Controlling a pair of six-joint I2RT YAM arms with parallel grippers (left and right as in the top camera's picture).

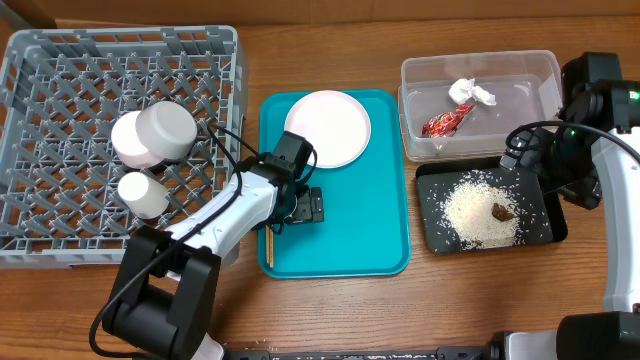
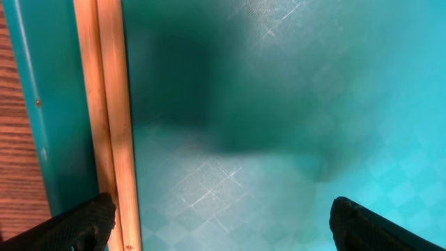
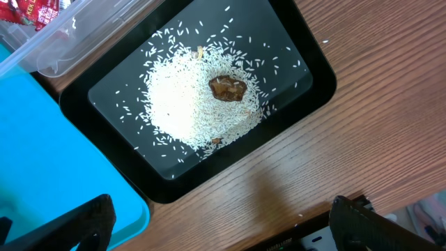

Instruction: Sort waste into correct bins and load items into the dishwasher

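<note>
Two thin wooden chopsticks (image 2: 108, 104) lie side by side on the teal tray (image 2: 293, 97), tight against its left rim. My left gripper (image 2: 221, 222) hangs over them with jaws spread wide, holding nothing, one fingertip above the sticks. They look light, stiff and smooth, likely to roll or split apart, so I judge the best hold is across both at mid-length. Hardly any finger room on the rim side; the tray floor on the other side is open. My right gripper (image 3: 221, 223) is spread too, empty, near the black tray (image 3: 317, 84) of rice (image 3: 185, 104).
</note>
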